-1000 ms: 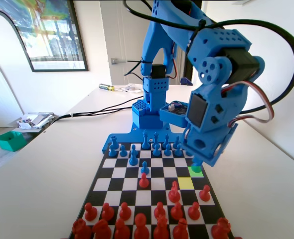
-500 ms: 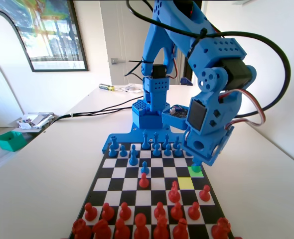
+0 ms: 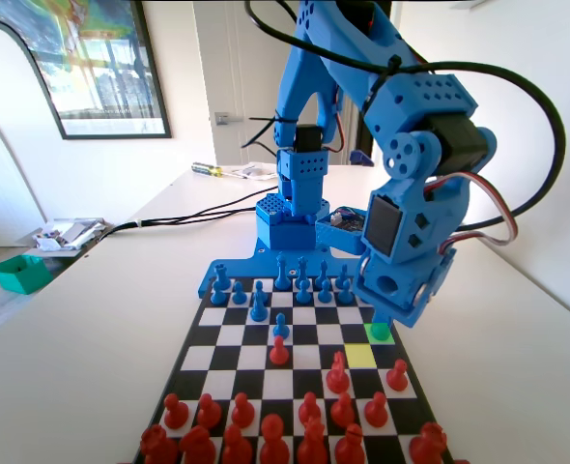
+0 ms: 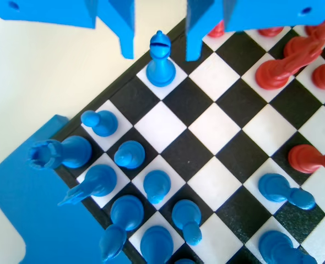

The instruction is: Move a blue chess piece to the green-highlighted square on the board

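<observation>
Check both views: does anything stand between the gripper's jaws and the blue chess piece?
Nothing visible does. In the wrist view the small blue chess piece stands upright between the blue two-finger gripper, jaws apart on either side. In the fixed view it stands on the bright green-highlighted square.

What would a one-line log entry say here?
gripper: open, astride piece | piece: upright, on green square | board: other pieces untouched

Likely a home room, framed picture (image 3: 97, 63), white door (image 3: 229, 82), table (image 3: 92, 319)

Red pawns (image 3: 278, 352), green bin (image 3: 20, 274), framed picture (image 3: 92, 68) on wall
</observation>
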`<state>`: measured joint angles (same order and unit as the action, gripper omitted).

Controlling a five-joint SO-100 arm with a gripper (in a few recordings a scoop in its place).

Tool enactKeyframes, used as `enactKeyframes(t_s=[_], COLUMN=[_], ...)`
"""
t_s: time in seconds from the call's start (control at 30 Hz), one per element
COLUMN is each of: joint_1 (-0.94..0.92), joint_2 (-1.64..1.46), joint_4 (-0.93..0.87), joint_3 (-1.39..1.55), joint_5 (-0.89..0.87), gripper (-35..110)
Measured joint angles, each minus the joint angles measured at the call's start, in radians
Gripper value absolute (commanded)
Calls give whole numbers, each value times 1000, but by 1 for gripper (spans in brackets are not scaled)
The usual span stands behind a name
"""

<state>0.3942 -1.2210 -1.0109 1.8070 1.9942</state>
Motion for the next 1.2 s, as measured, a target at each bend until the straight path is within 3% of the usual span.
enactKeyframes(t_s=[0.4, 0.73, 1.03, 1.2], joint_1=[-29, -72, -230, -388], joint_2=[-112, -390, -755, -917], joint_4=[-212, -554, -782, -822], joint_3=[-97, -319, -359, -368], joint_5=[-6, -189, -279, -298], gripper=[13, 10, 6, 5])
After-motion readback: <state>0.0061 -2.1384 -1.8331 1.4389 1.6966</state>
